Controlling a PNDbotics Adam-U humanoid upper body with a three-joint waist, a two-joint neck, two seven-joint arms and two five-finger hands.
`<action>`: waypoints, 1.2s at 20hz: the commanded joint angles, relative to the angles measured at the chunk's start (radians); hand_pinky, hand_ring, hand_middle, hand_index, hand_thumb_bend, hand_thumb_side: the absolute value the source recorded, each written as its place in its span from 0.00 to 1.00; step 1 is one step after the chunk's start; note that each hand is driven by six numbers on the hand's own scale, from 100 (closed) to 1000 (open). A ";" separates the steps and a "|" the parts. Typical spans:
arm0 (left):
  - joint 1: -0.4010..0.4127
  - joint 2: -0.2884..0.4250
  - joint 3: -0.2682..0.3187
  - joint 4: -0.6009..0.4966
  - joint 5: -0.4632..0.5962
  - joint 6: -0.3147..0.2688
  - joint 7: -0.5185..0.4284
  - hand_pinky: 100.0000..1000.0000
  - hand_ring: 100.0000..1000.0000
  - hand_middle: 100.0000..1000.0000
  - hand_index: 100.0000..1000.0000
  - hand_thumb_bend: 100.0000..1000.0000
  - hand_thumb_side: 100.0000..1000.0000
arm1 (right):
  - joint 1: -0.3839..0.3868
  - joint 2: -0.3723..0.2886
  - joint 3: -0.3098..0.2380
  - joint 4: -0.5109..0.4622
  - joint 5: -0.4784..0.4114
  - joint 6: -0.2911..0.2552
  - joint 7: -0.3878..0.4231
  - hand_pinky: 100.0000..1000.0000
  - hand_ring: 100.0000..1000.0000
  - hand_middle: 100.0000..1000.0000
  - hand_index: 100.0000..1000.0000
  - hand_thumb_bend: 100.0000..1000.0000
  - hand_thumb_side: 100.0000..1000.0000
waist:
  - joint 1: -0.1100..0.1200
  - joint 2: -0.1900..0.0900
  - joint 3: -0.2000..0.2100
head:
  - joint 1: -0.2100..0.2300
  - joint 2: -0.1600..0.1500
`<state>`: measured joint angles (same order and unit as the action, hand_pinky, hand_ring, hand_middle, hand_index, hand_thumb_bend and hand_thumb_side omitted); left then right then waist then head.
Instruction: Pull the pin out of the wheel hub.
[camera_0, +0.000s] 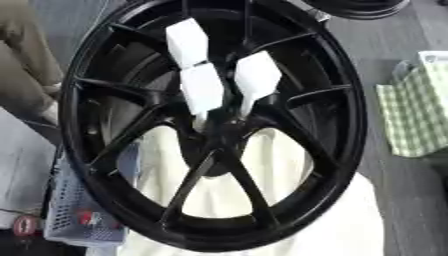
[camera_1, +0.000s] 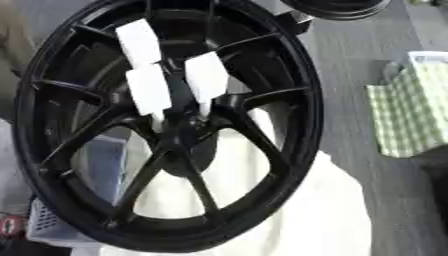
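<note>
Presently: glossy black spoked alloy wheel hub (camera_0: 214, 125); three white faceted plastic pins (camera_0: 203, 87) at centre. Neither robot hand shows. Advice: extract straight along axis.

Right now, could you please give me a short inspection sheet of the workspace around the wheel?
Surface: white cloth lies under the wheel; grey floor to the right.
Job's things: black wheel hub fills the view; three white hexagonal-headed pins stand in its centre, none pulled out yet.
Clutter: perforated basket at lower left, green checked bag at right.
Hands: nothing seen in either view.
Cables: thin ones at the left.
Surroundings: a second dark rim at the top edge; a person's clothing at the left edge, not touching the pins.
</note>
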<state>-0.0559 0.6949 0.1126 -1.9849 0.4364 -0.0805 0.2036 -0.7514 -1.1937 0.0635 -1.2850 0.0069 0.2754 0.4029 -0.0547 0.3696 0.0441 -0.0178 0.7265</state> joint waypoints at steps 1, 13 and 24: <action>0.000 0.015 0.018 -0.015 -0.008 -0.003 0.010 0.85 0.87 0.75 0.78 0.09 0.90 | 0.040 -0.027 -0.093 0.067 0.051 0.005 -0.050 0.74 0.71 0.43 0.63 0.00 0.00 | 0.006 -0.016 -0.005 | 0.012 -0.014; -0.009 0.011 0.012 -0.015 -0.004 -0.004 0.009 0.84 0.87 0.75 0.78 0.09 0.90 | 0.338 0.073 -0.323 0.061 0.234 0.047 -0.233 0.82 0.94 0.89 0.87 0.30 0.00 | 0.010 -0.016 0.012 | -0.006 -0.023; -0.030 0.011 -0.001 -0.015 0.006 -0.005 0.000 0.84 0.86 0.74 0.78 0.09 0.90 | 0.397 0.140 -0.470 -0.199 0.142 -0.038 -0.399 0.68 0.71 0.60 0.74 0.00 0.44 | 0.008 -0.021 0.046 | -0.030 -0.014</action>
<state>-0.0787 0.6866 0.1077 -1.9849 0.4402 -0.0827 0.2061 -0.3448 -1.0260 -0.3919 -1.4431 0.1693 0.2430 0.0235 -0.0469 0.3732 0.0918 -0.0441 0.7117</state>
